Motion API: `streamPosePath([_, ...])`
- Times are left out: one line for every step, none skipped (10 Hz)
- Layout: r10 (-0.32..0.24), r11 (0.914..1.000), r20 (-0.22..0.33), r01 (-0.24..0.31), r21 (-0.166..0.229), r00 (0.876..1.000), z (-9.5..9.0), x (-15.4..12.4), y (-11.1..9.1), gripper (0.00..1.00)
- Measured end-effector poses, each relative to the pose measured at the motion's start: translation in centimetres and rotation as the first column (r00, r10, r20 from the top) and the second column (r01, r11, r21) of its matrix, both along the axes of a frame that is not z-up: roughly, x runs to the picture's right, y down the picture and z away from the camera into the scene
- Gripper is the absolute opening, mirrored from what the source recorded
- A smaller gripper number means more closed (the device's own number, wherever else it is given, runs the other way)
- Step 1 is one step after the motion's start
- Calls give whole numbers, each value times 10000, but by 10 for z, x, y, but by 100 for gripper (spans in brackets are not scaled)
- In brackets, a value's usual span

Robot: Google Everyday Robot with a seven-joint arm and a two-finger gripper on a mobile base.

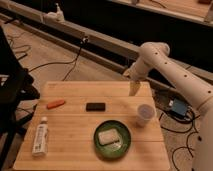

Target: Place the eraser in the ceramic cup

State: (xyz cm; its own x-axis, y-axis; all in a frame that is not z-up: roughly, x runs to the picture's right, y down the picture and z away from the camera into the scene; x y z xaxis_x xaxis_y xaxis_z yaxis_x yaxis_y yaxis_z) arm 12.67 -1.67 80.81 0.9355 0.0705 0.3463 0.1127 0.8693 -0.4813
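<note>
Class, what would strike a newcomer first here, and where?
The white arm reaches in from the right, its gripper hanging over the table at its far right edge. A green plate with a pale block sits near the front, the cup to its right, the black eraser mid-table.
</note>
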Motion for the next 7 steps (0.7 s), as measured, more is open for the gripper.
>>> streamPosePath([74,10000,458,-77,45,9989,4,-30,-1,80])
streamPosePath([226,9995,870,-246,217,9960,3,-55,-2,80])
streamPosePath([274,9991,1009,-304,281,9945,2,-63,-3,80])
streamPosePath([284,9991,1023,-315,286,9943,2,-64,-3,80])
streamPosePath([288,9991,1020,-318,283,9944,2,-64,-3,80])
streamPosePath([298,9990,1003,-329,291,9945,2,-64,-3,80])
streamPosePath([303,9991,942,-329,263,9951,3,-62,-2,80])
